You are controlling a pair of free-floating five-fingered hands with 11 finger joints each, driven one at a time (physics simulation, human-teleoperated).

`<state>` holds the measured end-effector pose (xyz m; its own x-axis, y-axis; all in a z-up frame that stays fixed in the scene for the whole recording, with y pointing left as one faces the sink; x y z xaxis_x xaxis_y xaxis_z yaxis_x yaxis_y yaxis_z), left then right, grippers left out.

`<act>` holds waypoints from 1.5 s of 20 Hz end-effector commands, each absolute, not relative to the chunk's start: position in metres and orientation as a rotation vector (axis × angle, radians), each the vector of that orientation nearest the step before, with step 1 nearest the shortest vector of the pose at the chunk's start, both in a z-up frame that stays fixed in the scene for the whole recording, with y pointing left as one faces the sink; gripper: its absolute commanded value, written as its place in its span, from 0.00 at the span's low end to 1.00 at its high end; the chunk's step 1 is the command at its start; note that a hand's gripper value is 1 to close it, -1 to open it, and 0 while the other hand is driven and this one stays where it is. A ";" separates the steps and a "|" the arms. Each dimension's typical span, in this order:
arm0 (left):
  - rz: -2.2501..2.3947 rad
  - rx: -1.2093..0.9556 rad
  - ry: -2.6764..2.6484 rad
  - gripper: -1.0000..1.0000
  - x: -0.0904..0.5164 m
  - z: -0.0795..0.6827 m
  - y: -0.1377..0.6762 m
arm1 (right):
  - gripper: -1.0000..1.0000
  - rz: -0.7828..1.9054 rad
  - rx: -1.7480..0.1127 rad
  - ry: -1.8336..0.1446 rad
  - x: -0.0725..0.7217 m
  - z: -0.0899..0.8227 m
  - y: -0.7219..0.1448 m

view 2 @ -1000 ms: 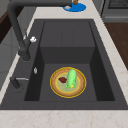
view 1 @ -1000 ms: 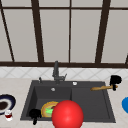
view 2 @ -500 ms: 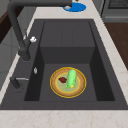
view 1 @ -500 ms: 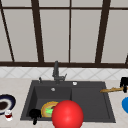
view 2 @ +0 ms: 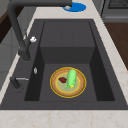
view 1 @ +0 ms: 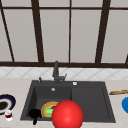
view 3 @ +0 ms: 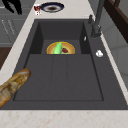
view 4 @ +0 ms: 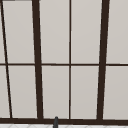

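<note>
1. Window panes in dark frames back a pale bench with a black sink set into it.
2. At the sink's front left corner hangs the left robot hand. In the right side view it floats off the bench's front edge.
3. Its fingers hang down loose and spread. It is released, grasping nothing and touching nothing.
4. Nearest to it in the basin is a yellow plate, flat on the bottom of the left, deeper half.
5. On that plate lie a green vegetable and, just beside it, a small dark red piece.
6. A big red ball covers part of the plate in the front view.
7. On the bench left of the sink stand a dark blue plate and a small glass, near the hand.
8. Farther out are the faucet behind the basin, a loaf of bread held in the air by the right hand, and a blue dish.
9. My judgement is that no grasp is in the left hand. Reaching the yellow plate would call for going over the rim and down.
</note>
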<state>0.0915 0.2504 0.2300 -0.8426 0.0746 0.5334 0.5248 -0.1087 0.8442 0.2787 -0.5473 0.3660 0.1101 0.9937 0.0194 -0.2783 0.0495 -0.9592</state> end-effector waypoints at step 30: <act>-2.023 -0.661 -1.853 0.50 0.092 0.230 0.250 | 1.00 1.238 -1.043 -0.912 0.314 0.199 -0.673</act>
